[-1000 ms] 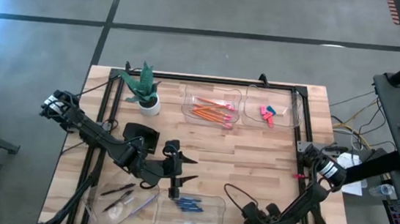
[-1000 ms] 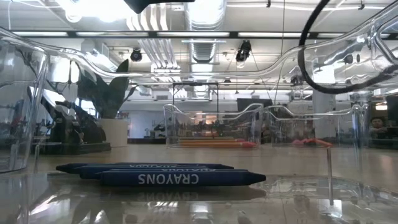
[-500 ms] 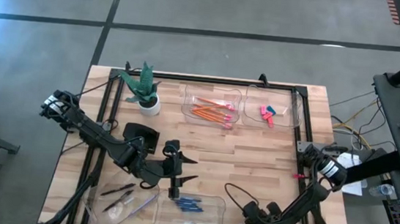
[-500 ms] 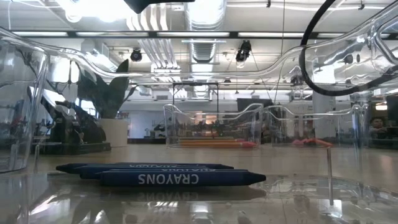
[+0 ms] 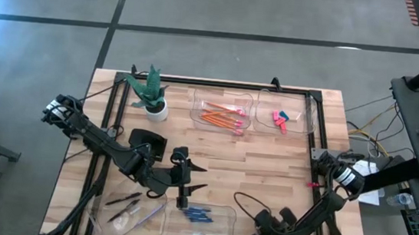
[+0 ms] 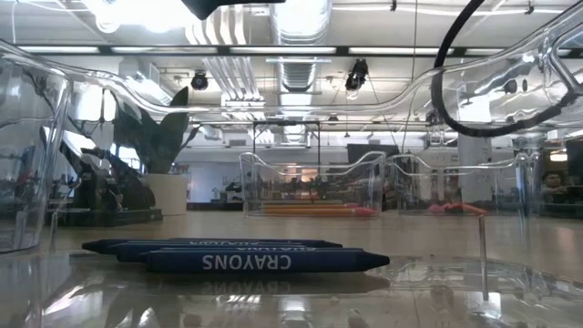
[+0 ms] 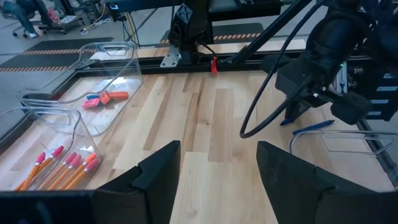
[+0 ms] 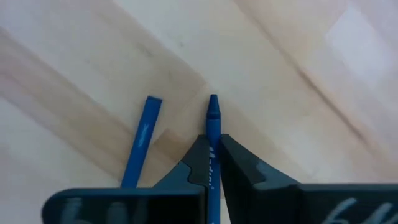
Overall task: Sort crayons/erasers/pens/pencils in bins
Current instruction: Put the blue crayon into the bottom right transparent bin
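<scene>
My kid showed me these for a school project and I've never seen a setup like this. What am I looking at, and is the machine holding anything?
It is a robot with two dark arms at a wooden table, each ending in a two-finger claw. One picture looks straight down from above, one looks level across the tabletop, and two come from cameras on the arms' wrists.

On the table are four clear bins: orange pencils, pink and blue erasers, dark pens and blue crayons, one kind to each. A potted plant stands at the far edge.

The left claw hangs open near the table's middle, empty. The right claw, at the near edge, has shut on a blue crayon on the wood, with another blue stick lying beside it.
</scene>
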